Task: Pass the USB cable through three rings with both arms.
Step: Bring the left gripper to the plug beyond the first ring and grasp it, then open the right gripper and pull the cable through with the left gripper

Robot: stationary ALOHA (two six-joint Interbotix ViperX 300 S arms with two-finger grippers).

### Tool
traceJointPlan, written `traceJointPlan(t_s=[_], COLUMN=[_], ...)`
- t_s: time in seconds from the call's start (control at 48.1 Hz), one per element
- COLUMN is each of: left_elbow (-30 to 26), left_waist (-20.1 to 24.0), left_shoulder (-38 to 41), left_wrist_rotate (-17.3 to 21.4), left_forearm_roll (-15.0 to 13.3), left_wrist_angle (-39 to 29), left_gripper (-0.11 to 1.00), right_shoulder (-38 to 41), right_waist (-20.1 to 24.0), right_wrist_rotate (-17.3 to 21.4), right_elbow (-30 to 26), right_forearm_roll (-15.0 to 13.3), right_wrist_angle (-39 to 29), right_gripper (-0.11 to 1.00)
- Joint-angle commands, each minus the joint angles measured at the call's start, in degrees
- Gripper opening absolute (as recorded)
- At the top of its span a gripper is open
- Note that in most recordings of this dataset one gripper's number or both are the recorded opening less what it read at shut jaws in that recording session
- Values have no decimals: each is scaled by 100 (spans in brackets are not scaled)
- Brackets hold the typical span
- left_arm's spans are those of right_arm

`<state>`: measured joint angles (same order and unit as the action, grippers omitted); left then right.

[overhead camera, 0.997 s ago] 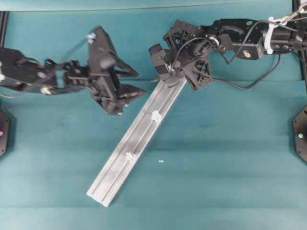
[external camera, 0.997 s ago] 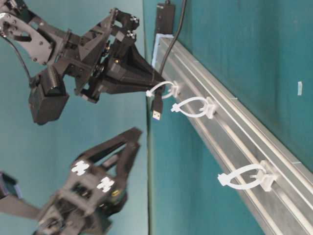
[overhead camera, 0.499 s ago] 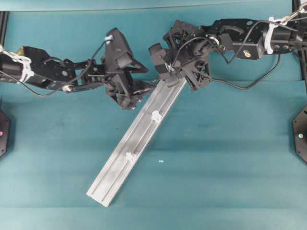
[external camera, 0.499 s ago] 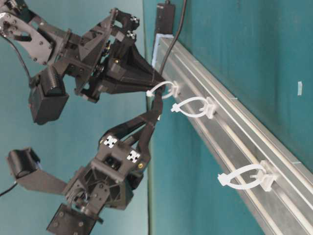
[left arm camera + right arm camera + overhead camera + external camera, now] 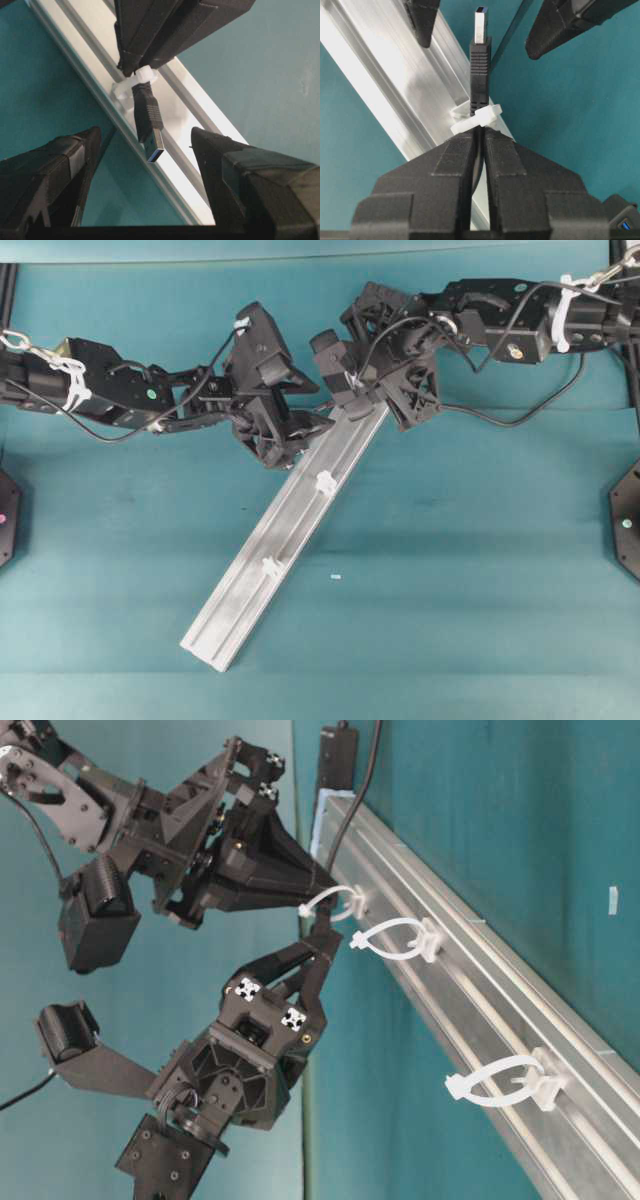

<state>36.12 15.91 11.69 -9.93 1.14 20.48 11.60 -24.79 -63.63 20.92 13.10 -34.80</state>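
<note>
Teal cloth covers the counter (image 5: 480, 570) wall to wall, and we're right at the first handover. Our USB cable (image 5: 480, 60) has its silver-tipped plug poking clear through the first ring (image 5: 479, 118), the uppermost of the three rings on the aluminium rail (image 5: 250, 590). In the overhead view that ring sits hidden under the end effectors at the rail's 1 o'clock end.

Behind the ring, the right end effector (image 5: 479, 142) is pinched shut on the cable, fingers pressed together just short of the clip. From the 7 o'clock side of the plug in the table-level view comes the left end effector (image 5: 145, 150), jaws spread wide, one finger on either side of the plug and touching nothing as far as we can tell.

So ring one looks threaded, and we judge the regrasp is the step in hand. Next, the left jaws need to close squarely on the plug body, then the right lets go so the cable can be drawn along. The second ring (image 5: 325, 481) and third ring (image 5: 269, 566) wait further down the rail toward 7 o'clock, both without cable in them.
</note>
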Motion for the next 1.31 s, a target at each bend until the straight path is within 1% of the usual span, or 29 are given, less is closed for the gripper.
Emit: traceJointPlan(t_s=[0.0,0.166,0.499,0.686,0.727,0.789,0.976,0.997,1.039,1.288], left_elbow=[-105,-167,-193,-290,-308,-308,-281,-281,-299,-316], left_waist=[0,0,9,9,9,9,9,9,9,9], left_shoulder=[-35,9,70,105,105,114,105,105,105,105], left_wrist_rotate=[53,105,79,79,79,88,44,35,35,26], left_forearm_roll=[18,18,18,18,18,18,18,18,18,18], left_wrist_angle=[97,105,114,79,62,62,53,44,9,-62], left_gripper=[80,79,76,71,68,59,16,13,10,10], right_shoulder=[-26,-18,-18,-18,-18,-18,-18,-18,-18,-26], right_waist=[18,18,18,18,18,18,18,18,18,35], right_wrist_rotate=[-53,-53,-53,-53,-53,-53,-53,-44,-26,-26], right_elbow=[-18,-18,-18,-26,-26,-26,-26,-26,-18,-18], right_forearm_roll=[35,79,149,149,141,141,141,149,149,149], right_wrist_angle=[35,35,70,70,70,70,62,70,62,62], right_gripper=[7,7,7,7,7,7,7,7,7,7])
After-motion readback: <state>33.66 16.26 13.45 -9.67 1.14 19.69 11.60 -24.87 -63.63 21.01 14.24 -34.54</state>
